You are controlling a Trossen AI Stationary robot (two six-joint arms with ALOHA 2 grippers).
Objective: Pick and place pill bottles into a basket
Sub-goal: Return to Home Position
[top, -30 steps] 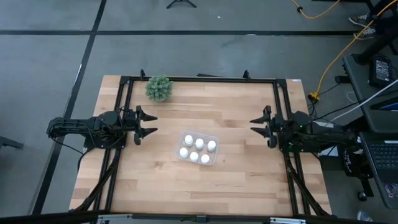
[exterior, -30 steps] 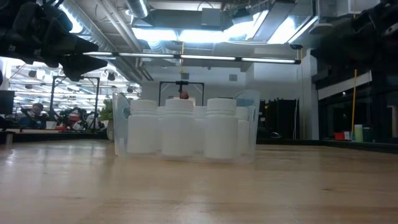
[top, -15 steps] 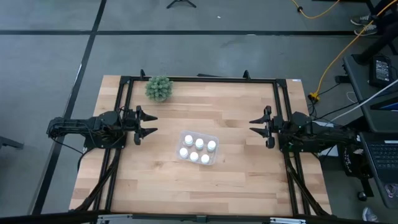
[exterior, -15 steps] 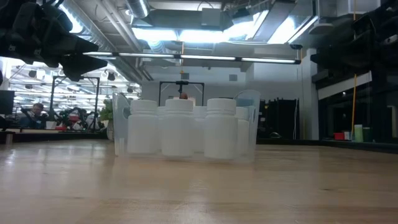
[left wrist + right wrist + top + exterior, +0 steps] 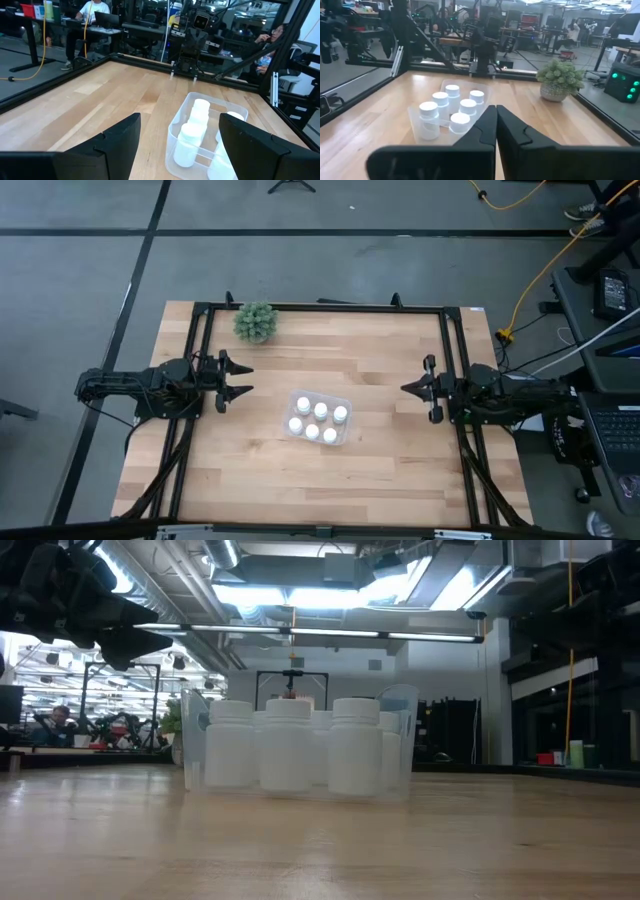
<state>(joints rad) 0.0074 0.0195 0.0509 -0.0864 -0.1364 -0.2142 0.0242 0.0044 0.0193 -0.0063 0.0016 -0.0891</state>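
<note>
Evidently only the return home was left, and doing it well meant, by my judgement, drawing each arm back level and clear without brushing the basket. By the counter's left edge the left gripper (image 5: pixel 240 380) hung wide open and empty, needing little more than to settle. Near the counter's middle the basket (image 5: pixel 345 402) held all six pill bottles (image 5: pixel 319 411), upright in two rows, none outside. By the right edge the right gripper (image 5: pixel 408 388) had its fingers pressed together on nothing.
</note>
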